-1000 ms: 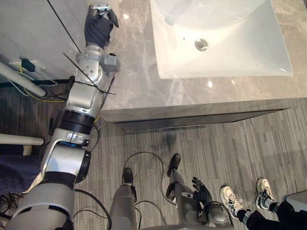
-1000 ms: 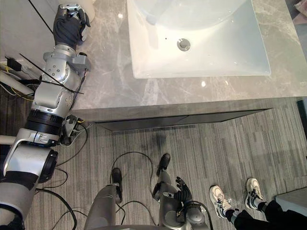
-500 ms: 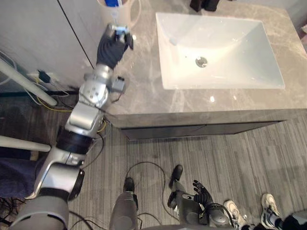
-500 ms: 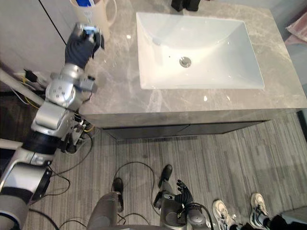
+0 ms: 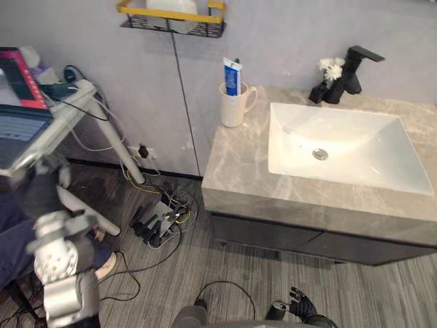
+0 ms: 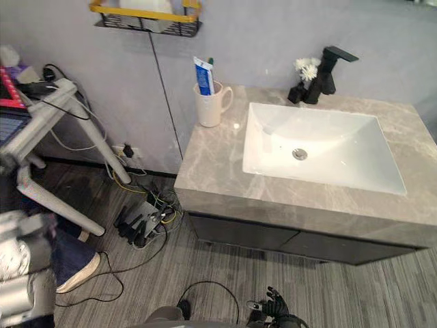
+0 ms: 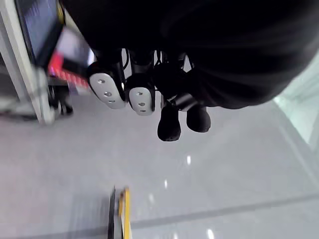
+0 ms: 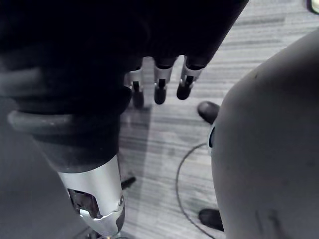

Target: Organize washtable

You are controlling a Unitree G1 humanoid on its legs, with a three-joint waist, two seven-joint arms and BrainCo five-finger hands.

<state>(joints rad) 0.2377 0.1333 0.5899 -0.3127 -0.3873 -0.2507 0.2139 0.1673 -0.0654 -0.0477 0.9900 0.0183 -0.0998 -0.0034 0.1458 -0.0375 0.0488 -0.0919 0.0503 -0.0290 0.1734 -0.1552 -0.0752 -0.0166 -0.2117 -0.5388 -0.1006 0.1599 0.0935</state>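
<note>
With left hand point(image 7: 140, 99) curled and right hand point(image 8: 159, 85) slack, both empty, the mug point(image 5: 232, 107) at the tabletop's point(image 5: 239, 167) back-left corner should be approached squarely.

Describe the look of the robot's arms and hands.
Left arm: rounded silver-grey segments. Left hand: dark ribbed cover, silver fingers ending in dark rounded tips. Right hand: the same dark ribbed cover, with slim silver, dark-tipped fingers.
</note>
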